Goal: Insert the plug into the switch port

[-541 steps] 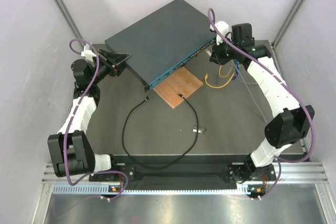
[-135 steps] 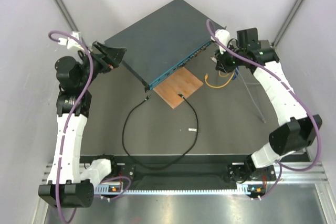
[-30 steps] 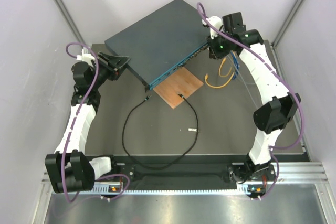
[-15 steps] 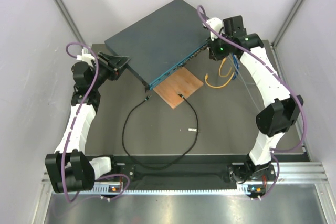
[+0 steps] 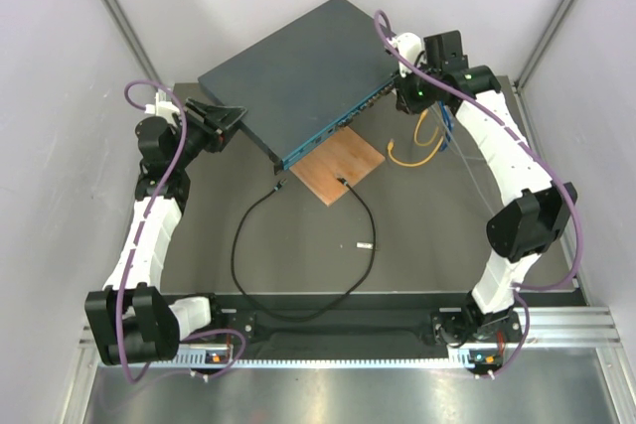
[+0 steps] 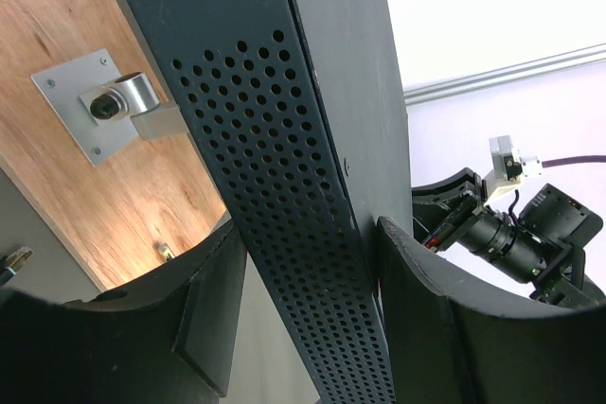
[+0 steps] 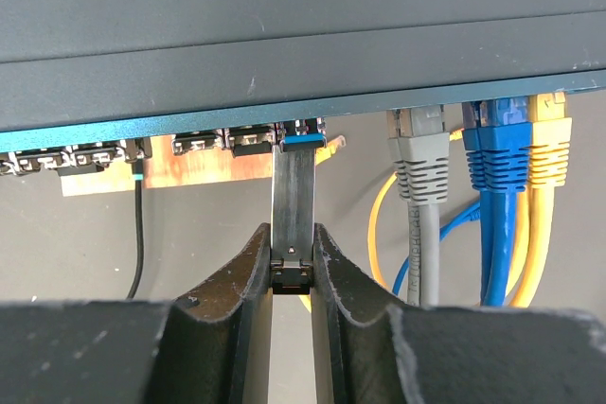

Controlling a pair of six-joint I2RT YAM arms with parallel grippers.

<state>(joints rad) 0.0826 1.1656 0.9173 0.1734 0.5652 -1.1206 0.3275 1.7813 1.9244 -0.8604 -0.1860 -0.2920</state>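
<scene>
Plug (image 5: 279,186) and switch port (image 7: 248,140) are the small ends of this job, so read down to them from the big pieces. The switch (image 5: 298,76) sits at 12 o'clock on the table (image 5: 427,235), with its teal port face turned toward 5 o'clock.

Your left tool (image 6: 311,229), at 10 o'clock, looks clamped across the switch's perforated side wall, one finger on each face. I judge that a brace, so hold it firm whenever something is pushed into the face.

Your right tool (image 7: 292,234), at 1 o'clock, is closed on a grey metal stick (image 7: 293,191). The stick's blue end meets the port row, at 9 o'clock of the plugged-in cables (image 7: 492,186). That tool cannot fetch anything until it lets go.

The plug is that grey metal stick in your right tool, with its end at the switch's port row. To seat it well, I would keep it gripped and square it to an empty port. Then push straight along the port's axis, never at a slant.
</scene>
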